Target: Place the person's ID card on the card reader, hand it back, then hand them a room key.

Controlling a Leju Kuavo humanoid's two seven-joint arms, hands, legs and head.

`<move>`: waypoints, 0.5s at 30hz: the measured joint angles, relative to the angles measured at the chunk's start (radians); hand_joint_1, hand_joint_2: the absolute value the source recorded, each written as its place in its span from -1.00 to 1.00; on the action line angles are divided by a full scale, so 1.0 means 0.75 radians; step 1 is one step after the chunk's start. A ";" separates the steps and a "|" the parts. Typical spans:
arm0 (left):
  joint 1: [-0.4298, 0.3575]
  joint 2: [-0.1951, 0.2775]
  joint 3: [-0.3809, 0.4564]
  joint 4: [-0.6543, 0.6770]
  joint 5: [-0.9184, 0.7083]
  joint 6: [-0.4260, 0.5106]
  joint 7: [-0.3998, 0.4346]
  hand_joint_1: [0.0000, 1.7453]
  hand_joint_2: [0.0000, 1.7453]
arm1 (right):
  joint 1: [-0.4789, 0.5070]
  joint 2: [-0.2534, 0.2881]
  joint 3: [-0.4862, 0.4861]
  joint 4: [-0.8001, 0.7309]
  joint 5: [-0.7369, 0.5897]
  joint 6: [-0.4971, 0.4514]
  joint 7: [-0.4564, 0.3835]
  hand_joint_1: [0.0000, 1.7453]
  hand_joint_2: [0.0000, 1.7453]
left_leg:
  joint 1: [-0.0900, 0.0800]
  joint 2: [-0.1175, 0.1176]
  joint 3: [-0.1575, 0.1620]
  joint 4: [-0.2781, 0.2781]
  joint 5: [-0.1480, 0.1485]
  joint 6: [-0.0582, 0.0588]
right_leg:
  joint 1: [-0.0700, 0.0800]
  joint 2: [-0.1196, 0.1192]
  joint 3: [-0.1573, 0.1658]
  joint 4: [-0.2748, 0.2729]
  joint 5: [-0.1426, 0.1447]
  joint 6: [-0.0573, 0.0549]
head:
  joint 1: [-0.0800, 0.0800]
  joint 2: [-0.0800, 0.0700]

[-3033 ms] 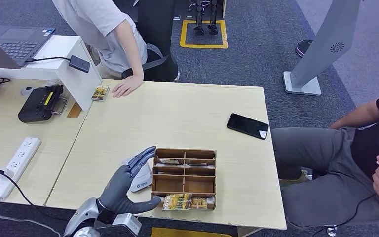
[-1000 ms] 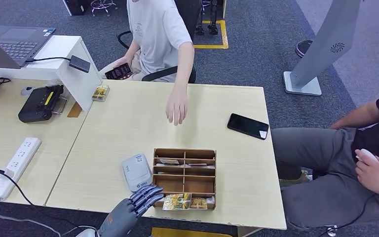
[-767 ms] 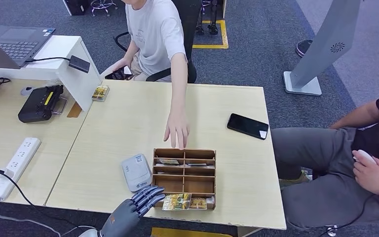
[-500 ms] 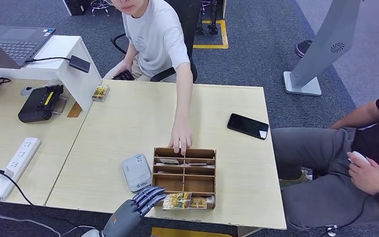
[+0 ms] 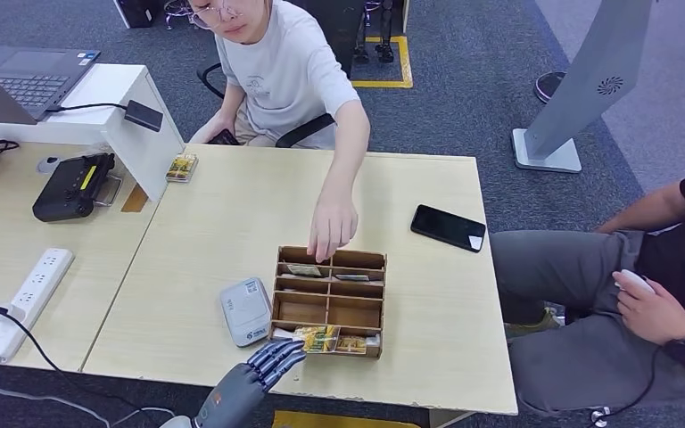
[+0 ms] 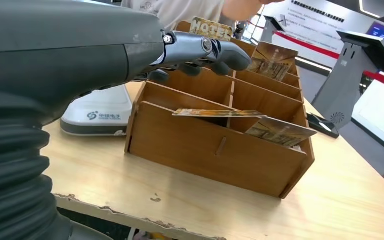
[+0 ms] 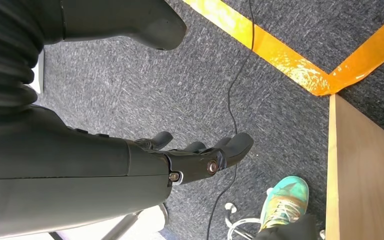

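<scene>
My left hand [image 5: 250, 382] hovers at the table's near edge with its fingers stretched out and nothing in it, just short of the wooden compartment box [image 5: 328, 301]. In the left wrist view that hand [image 6: 200, 50] reaches over the box [image 6: 215, 145], where gold room key cards [image 6: 219, 113] lie in the near slots. The white card reader [image 5: 246, 310] sits left of the box with nothing on it. A person's hand [image 5: 332, 228] rests on the box's far rim. My right hand [image 7: 195, 155] hangs beside the table over the carpet, fingers apart, holding nothing.
A black phone [image 5: 448, 227] lies at the table's right. Gold cards [image 5: 181, 167] sit by a white stand at the far left. The neighbouring desk carries a power strip [image 5: 27, 290] and a black device [image 5: 73, 187]. A seated person [image 5: 660, 294] is on the right.
My left hand has drawn back from over the card reader to the table's edge. The person sat down, reached across to the box's far rim and shifted the box slightly.
</scene>
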 joint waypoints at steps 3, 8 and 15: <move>-0.001 -0.009 -0.004 0.014 0.003 0.002 0.000 -1.00 1.00 | 0.000 0.000 0.000 0.000 0.000 0.000 0.000 -1.00 1.00 | 0.000 0.000 0.000 0.000 0.000 0.000 | 0.000 0.000 0.000 0.000 0.000 0.000 | 0.000 0.000; -0.005 -0.030 -0.009 0.033 0.003 0.038 0.013 -1.00 1.00 | 0.000 0.000 0.003 0.000 -0.006 -0.001 0.002 -1.00 1.00 | 0.000 0.000 0.000 0.000 0.000 0.000 | 0.000 0.000 -0.002 0.000 0.000 0.000 | 0.000 0.000; -0.026 -0.090 -0.012 0.057 -0.036 0.160 0.076 -1.00 1.00 | 0.002 0.000 0.018 0.000 -0.023 -0.012 0.014 -1.00 1.00 | 0.000 0.000 0.000 0.000 0.000 0.000 | 0.000 0.000 0.000 0.000 0.000 0.000 | 0.000 0.000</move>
